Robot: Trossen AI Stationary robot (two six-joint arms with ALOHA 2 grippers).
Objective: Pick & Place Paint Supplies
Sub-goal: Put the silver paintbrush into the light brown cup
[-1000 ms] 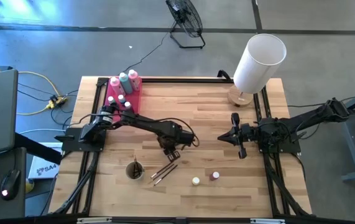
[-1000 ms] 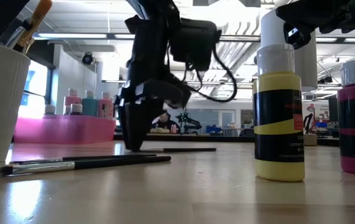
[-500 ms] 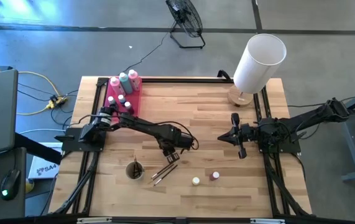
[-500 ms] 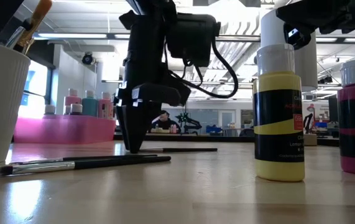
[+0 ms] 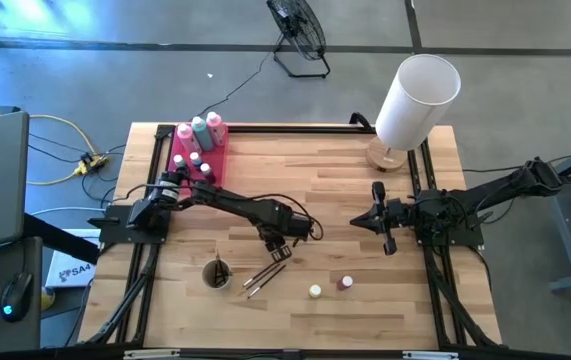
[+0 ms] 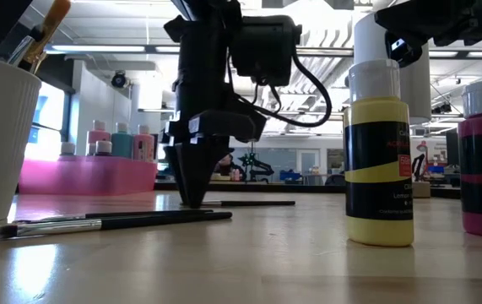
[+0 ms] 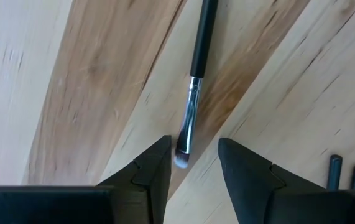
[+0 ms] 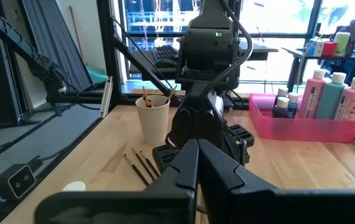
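Observation:
A thin dark-handled brush point(image 7: 197, 62) lies flat on the wooden table. My left gripper point(image 7: 193, 142) points straight down over its bristle end point(image 7: 182, 158), open, with one finger on each side of the bristles and neither touching them. In the low view the fingertips point(image 6: 192, 201) stand close to the tabletop at the end of that brush point(image 6: 249, 203). Three more brushes point(image 5: 263, 278) lie nearer the front. A yellow paint pot point(image 5: 315, 291) and a magenta one point(image 5: 346, 283) stand near the front. My right gripper point(image 5: 376, 218) waits at the right, level and shut.
A white cup point(image 5: 217, 273) holding brushes stands at the front left. A pink tray point(image 5: 179, 158) at the far left holds pink and teal squeeze bottles point(image 5: 201, 130) and small pots. A big white cylinder point(image 5: 417, 95) stands at the far right corner.
My left gripper has straightened a little, and its fingertips have shifted slightly toward the table's right edge, staying low over the brush. The gap between its fingers is unchanged. The brush has not moved.

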